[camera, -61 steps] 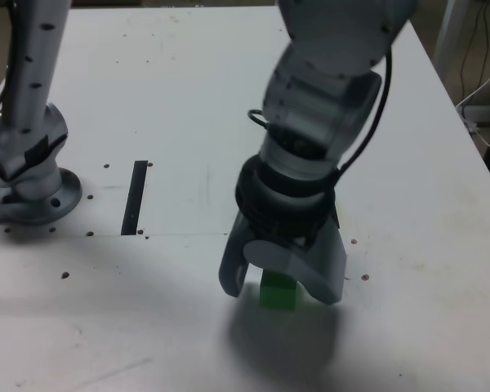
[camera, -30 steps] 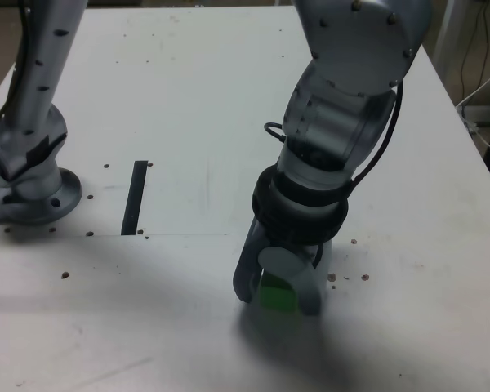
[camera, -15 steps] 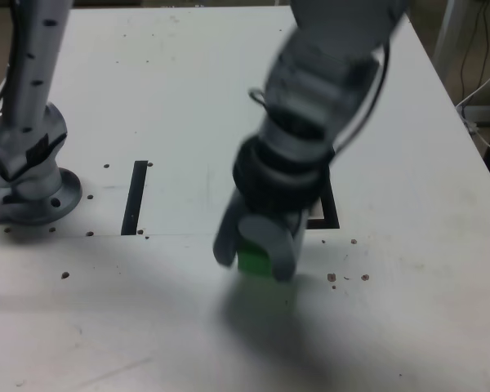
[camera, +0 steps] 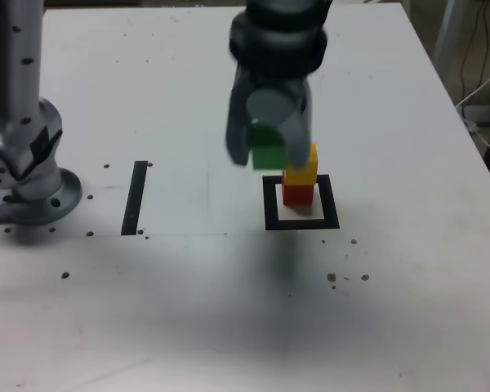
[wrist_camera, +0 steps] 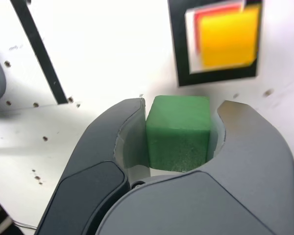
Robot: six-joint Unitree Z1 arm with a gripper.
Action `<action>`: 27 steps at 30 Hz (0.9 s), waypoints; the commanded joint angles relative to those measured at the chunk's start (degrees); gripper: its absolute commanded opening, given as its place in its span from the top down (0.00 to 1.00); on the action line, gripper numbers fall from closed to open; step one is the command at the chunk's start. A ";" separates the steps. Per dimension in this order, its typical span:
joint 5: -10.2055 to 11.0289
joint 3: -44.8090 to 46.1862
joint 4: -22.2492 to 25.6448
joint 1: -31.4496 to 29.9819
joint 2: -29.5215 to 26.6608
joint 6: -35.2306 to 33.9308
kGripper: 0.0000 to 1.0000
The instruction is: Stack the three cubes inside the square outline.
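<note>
Gripper (camera: 268,155): pressed onto the green cube, one jaw on each side, lifted clear of the table; in the wrist view (wrist_camera: 179,122) the two dark jaws hug the cube's side faces
Green cube (camera: 268,153): held in the air between the jaws, at about 10 o'clock from the two-cube stack in the exterior view, just beside it and partly overlapping it in that view; whether it touches the stack cannot be told; wrist view (wrist_camera: 178,132) shows its top face and one side, sitting square in the grip
Yellow cube (camera: 305,173): resting on top of the red cube, roughly aligned with it; in the wrist view (wrist_camera: 228,39) it covers nearly all of the cube beneath
Red cube (camera: 298,194): bottom of the stack, standing on the white interior of the square; only a thin red edge shows in the wrist view (wrist_camera: 218,10)
Square outline (camera: 270,204): thick black tape frame around the stack; the stack sits toward the frame's far, 12 o'clock side in the exterior view; wrist view (wrist_camera: 177,44)
Black strip (camera: 135,197): straight tape strip at 9 o'clock from the square, well apart from it
Arm base (camera: 28,175): grey mount at 9 o'clock from the strip, near the table's edge on the exterior view's left
Table (camera: 408,269): white, speckled with small dark marks
</note>
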 commanded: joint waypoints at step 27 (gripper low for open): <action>-3.12 -5.57 -2.02 9.33 6.97 4.40 0.74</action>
